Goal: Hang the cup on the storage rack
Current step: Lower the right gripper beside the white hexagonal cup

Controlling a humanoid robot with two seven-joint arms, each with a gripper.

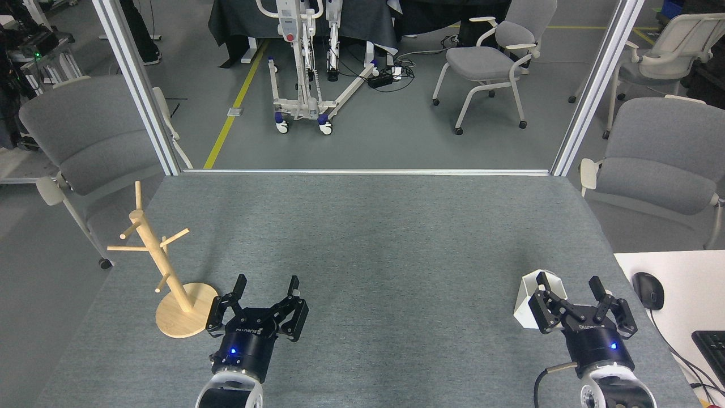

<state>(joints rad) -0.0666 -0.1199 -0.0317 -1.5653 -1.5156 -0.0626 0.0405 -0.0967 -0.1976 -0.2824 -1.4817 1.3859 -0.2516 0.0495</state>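
The storage rack (161,258), a light wooden post with slanted pegs on a round disc base, stands upright near the table's front left. Just right of its base my left gripper (266,285) is open, with nothing between its fingers. The white faceted cup (525,309) rests on the grey table at the front right, its opening turned up. My right gripper (568,281) is open right beside it. Its left finger (542,281) overlaps the cup's rim; whether it is inside the opening or only in front of it I cannot tell.
A white desk (674,294) with a black mouse (649,289) and a keyboard (712,347) adjoins the table's right edge. Grey chairs (90,136) stand off the far left and far right corners. Metal frame posts (139,85) rise at the table's far corners.
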